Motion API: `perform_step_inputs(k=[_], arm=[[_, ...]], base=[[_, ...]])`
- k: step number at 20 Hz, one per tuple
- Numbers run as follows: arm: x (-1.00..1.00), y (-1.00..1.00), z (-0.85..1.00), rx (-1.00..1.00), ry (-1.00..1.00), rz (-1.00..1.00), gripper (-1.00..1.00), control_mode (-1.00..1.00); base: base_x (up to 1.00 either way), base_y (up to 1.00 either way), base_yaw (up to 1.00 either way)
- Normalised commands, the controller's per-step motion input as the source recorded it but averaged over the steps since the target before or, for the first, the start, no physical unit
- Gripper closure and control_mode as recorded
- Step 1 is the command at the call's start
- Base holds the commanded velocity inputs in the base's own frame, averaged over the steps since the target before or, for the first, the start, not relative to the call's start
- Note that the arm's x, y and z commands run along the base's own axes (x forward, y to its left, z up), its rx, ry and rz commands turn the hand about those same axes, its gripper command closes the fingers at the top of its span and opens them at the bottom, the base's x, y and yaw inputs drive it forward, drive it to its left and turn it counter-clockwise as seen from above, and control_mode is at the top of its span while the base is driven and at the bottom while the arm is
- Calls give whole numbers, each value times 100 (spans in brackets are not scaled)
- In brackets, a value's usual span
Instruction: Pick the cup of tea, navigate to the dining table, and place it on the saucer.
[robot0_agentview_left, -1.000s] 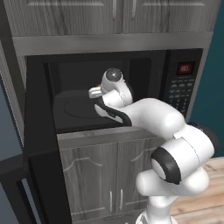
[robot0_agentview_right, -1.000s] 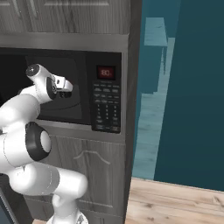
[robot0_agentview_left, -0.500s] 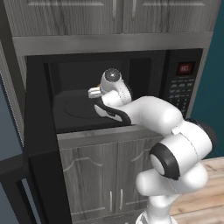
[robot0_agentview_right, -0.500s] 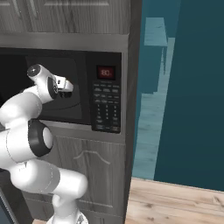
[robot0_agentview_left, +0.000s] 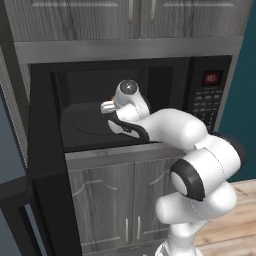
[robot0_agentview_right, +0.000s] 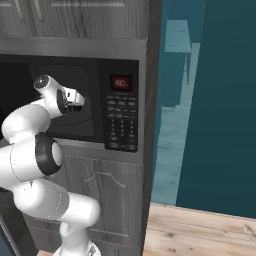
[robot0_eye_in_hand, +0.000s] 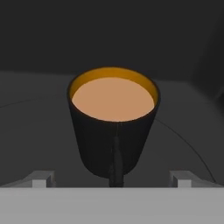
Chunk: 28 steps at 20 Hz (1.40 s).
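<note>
One cup of tea (robot0_eye_in_hand: 113, 127) is sitting inside one open microwave (robot0_agentview_left: 125, 100), handle at 6 o'clock, between the wide-spread pincer (robot0_eye_in_hand: 111, 178) tips.

The robot's arm (robot0_agentview_left: 200, 150) is built of rounded, glossy white shells with a smooth bulbous outline, joined by dark grey to black rings at the joints. A round grey cap closes the end of the wrist segment (robot0_agentview_left: 128, 89), and a black band runs along the underside of the forearm beside it. The hand (robot0_agentview_right: 74, 98) is a small pale block with dark detail on its face, and the fingertips (robot0_eye_in_hand: 42, 177) are light grey squared pads.
</note>
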Motion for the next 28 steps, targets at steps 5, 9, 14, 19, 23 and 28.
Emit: perform_step_inputs(k=[5,9,14,19,23,28], arm=[[8,0,-6,0,0,1,-100,-100],[2,0,-6,0,0,1,100,-100],[0,0,-3,0,2,0,100,-100],[0,0,-3,0,5,0,100,-100],[0,0,0,0,1,0,100,-100],[0,0,0,0,0,0,100,-100]], base=[[0,0,0],[0,0,0],[0,0,0],[0,0,0],[0,0,0],[0,0,0]])
